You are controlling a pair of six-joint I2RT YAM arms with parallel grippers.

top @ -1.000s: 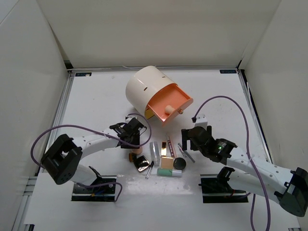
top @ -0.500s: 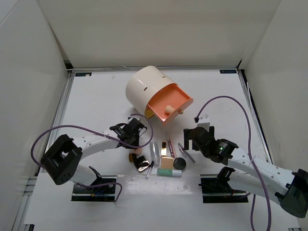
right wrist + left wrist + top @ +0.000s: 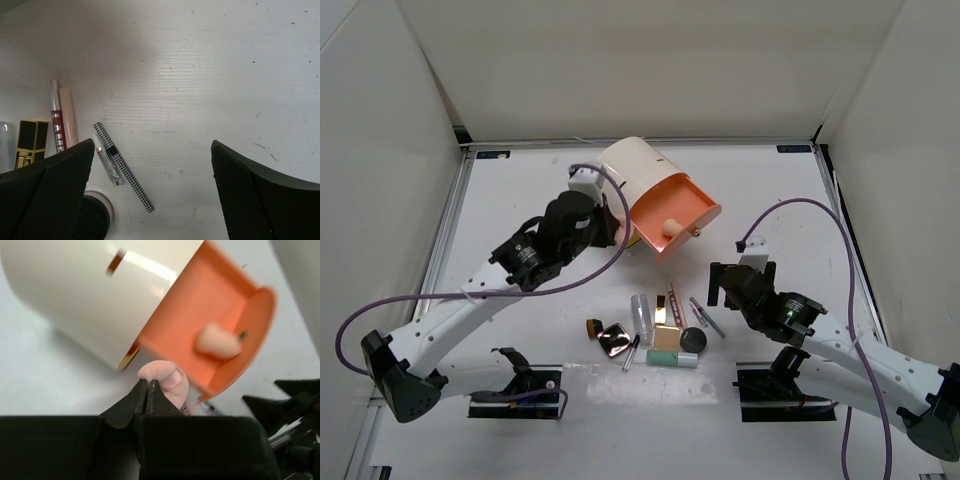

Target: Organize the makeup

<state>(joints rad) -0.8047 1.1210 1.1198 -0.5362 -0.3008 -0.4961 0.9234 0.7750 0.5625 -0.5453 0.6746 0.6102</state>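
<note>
**Top view.**
- Left end effector (image 3: 604,222): raised beside the cream drawer box (image 3: 618,178), which stands toward the far edge of the surface (image 3: 520,200). What it carries is hidden from here.
- Orange drawer (image 3: 688,205): pulled open, with one peach sponge (image 3: 670,227) inside.
- Unsorted lot, mid-surface toward the near edge: clear tube (image 3: 641,312), tan pad (image 3: 666,338), black round compact (image 3: 693,340), mint-green tube (image 3: 672,358).
- Right end effector (image 3: 725,285): near this lot, at its right side.

**Left wrist view.**
- Jaws pinched narrow on a pink sponge (image 3: 167,380), which bulges out to one side of them.
- The sponge is held short of the drawer's near wall, not yet over the tray.

**Right wrist view.**
- Jaws spread wide and holding nothing.
- They hang above bare surface, with a checked pencil (image 3: 125,167) below and slightly left.

**Step in hand (judged).** The second sponge is being carried to the drawer.

**Next move calls for.** Bring the sponge across the drawer wall to sit above the tray beside the first sponge, then release it. The sponge is soft and may cling to a jaw.
</note>
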